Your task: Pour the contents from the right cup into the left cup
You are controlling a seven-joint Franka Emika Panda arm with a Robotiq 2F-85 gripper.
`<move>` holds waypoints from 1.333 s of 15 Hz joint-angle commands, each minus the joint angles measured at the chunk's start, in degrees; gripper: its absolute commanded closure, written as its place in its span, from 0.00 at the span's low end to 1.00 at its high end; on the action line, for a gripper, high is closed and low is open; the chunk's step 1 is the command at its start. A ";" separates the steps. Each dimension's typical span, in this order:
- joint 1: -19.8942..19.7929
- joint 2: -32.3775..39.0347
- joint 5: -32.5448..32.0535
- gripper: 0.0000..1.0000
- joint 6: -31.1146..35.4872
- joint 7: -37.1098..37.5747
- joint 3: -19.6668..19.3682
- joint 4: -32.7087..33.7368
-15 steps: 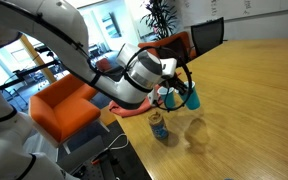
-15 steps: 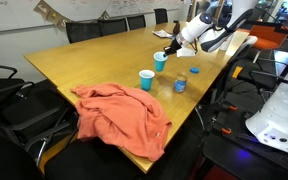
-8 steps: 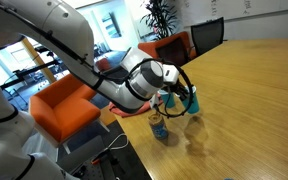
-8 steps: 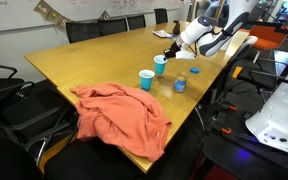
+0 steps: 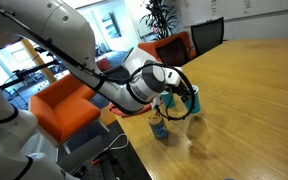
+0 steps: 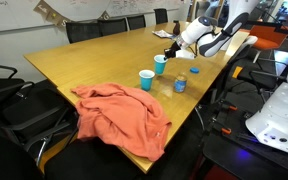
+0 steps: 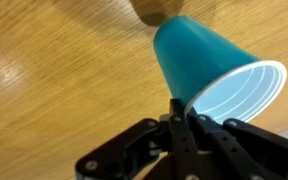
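Observation:
My gripper (image 7: 179, 108) is shut on the rim of the right cup (image 7: 199, 55), a teal-blue tapered cup. The cup's mouth faces the wrist camera and its inside looks plain pale blue. I can make out no contents in it. In an exterior view the gripper (image 6: 168, 57) holds this cup (image 6: 160, 64) just above the table, a short way behind and to the right of the left cup (image 6: 146, 79). The left cup is about the same size and colour and stands upright on the wood. From the opposite side, an exterior view shows the gripper (image 5: 183, 100) with the held cup (image 5: 192, 100).
A short blue patterned jar (image 6: 180, 84) stands near the table edge beside the cups. An orange cloth (image 6: 119, 115) lies crumpled on the wooden table (image 6: 84, 60). Black chairs (image 6: 9, 105) and an orange seat (image 5: 64, 105) surround it.
The arm has shifted a little and the held teal-blue cup has come slightly lower, closer to the other cup. The grip on the rim is unchanged.

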 commanded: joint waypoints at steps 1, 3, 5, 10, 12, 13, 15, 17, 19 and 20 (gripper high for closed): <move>1.29 0.89 13.55 0.99 4.60 -12.28 -2.16 -2.67; -5.42 2.13 9.72 0.99 4.11 -10.55 3.83 -1.54; -9.02 2.79 9.64 0.99 3.87 -10.67 7.08 -1.58; -19.46 4.69 9.26 0.99 2.35 -11.61 16.47 -1.55; -23.84 5.69 9.11 0.99 1.45 -12.65 20.56 -1.41; -26.18 6.35 9.09 0.99 0.81 -13.48 22.84 -1.23; -30.81 7.34 9.30 0.99 -1.09 -15.20 27.46 -1.10; -35.51 8.21 10.09 0.99 -3.76 -17.47 32.38 -1.14; -39.56 9.16 11.40 0.99 -7.58 -20.65 36.93 -0.74; -41.42 9.35 12.24 0.99 -9.40 -22.24 39.05 -0.64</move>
